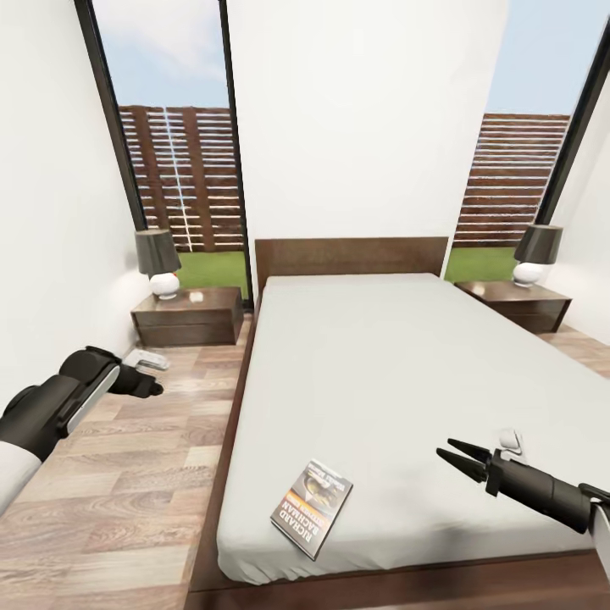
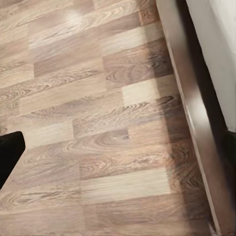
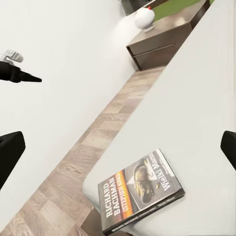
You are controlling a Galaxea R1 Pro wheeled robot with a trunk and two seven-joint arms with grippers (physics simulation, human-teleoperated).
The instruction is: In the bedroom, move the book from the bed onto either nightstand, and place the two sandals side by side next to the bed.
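Book (image 1: 312, 507) is found flat on the pale mattress of the bed (image 1: 381, 373), near the foot-end corner on the robot's left, cover up; the same book is seen in the right wrist view (image 3: 142, 189), close to the mattress edge. It has not yet been moved to either nightstand: the left nightstand (image 1: 188, 316) and the right nightstand (image 1: 513, 303) each carry a lamp and no book. The sandals are not made out, so that part of the task cannot be judged. The right tool (image 1: 463, 455) is held above the mattress, well to the right of the book, its two fingers parted moderately and closed on nothing. The left tool (image 1: 151, 387) is held over the wood floor (image 2: 98, 123) beside the bed frame; its opening cannot be told.
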